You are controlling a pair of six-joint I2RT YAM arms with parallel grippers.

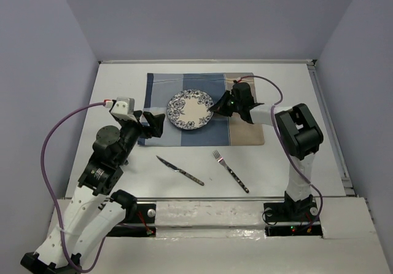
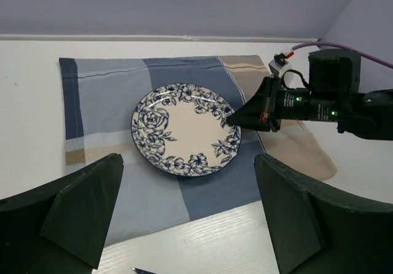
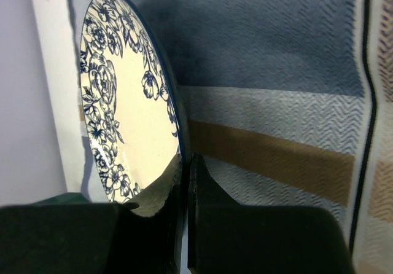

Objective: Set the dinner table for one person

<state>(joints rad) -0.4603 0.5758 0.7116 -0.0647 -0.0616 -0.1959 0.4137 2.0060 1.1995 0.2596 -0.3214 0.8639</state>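
Under striped cloth point(image 1: 166, 83) and plate point(image 1: 190, 109): dinner table point(image 1: 120, 90), plain white, matte, rectangular.

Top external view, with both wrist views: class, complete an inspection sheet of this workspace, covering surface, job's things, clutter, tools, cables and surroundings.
Surface: white matte table, with a striped cloth lying flat towards its far side.
Job's things: flowered plate on the cloth; knife and fork on the bare table nearer the arms, knife left of fork, both slanted.
Clutter: nothing seen.
Tools: left tool open near the cloth's left edge, holding nothing; right tool shut on the plate's right rim.
Cables: one purple cable arcs from each arm.
Surroundings: plain pale walls on three sides.
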